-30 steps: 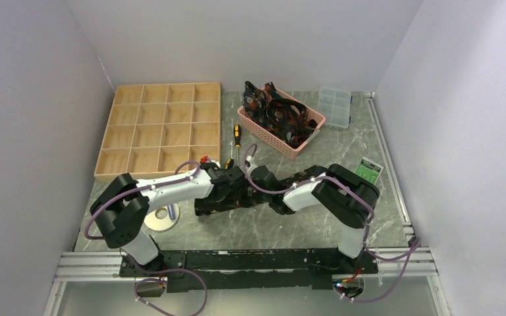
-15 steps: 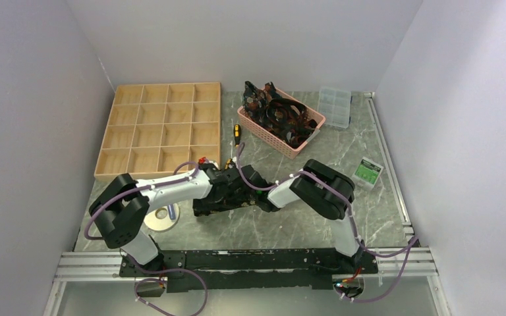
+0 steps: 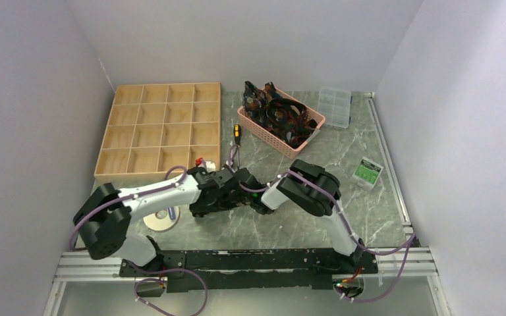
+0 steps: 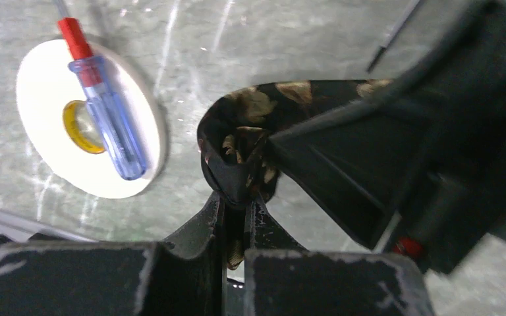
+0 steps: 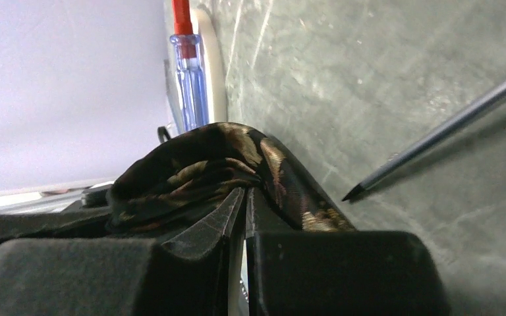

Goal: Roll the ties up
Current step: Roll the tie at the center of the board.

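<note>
One tie point(image 3: 229, 200), black with tan-gold pattern, is bunched between both grippers at the table's middle. In the left wrist view the tie point(image 4: 237, 141) curls into a small loop, and my left gripper point(image 4: 237, 201) is shut on its lower fold, with fabric showing between the fingers. My right gripper point(image 4: 342, 164) presses in from the right against the same loop. From the right wrist, the tie point(image 5: 197, 164) drapes over the fingertips of my right gripper point(image 5: 245, 192), which is shut on a fold. More ties point(image 3: 280, 112) lie heaped in a pink basket point(image 3: 265, 135).
A wooden compartment tray point(image 3: 161, 128) sits at the back left. A white tape roll point(image 4: 46, 99) with a blue, red-tipped screwdriver point(image 4: 105, 118) on it lies just left of the grippers. A yellow-black screwdriver point(image 3: 237, 135), a clear plastic box point(image 3: 335, 105) and a green packet point(image 3: 369, 171) lie further off.
My right arm has swung left toward the left gripper and its jaws have closed on the tie. The left gripper has hardly moved, still gripping.
</note>
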